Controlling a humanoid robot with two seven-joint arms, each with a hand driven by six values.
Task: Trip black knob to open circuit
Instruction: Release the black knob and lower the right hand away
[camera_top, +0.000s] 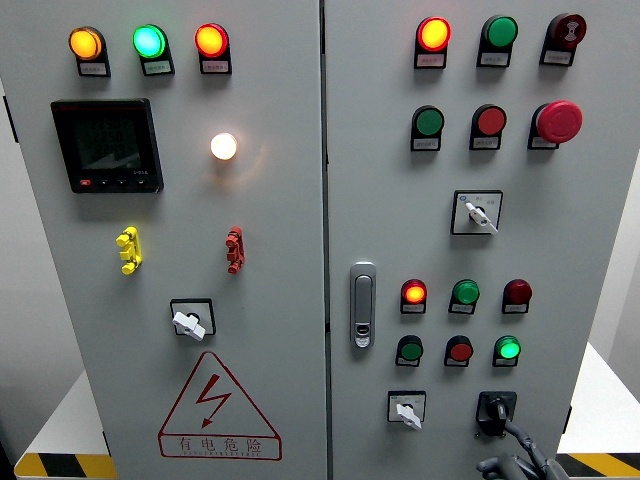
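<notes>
The black knob (496, 408) sits on a black square plate at the lower right of the right cabinet door (590, 240), to the right of a white-handled rotary switch (407, 410). My right hand (512, 452) comes up from the bottom edge just below the knob, and its upper tip reaches the knob's lower edge. Most of the hand is cut off by the frame. The left arm is not visible.
The right door carries rows of red and green lamps and buttons, a red mushroom stop button (558, 121), another rotary switch (477, 212) and a metal door latch (362, 305). The left door has a meter (107, 145), lamps, a switch (191, 320) and a red warning triangle (218, 410).
</notes>
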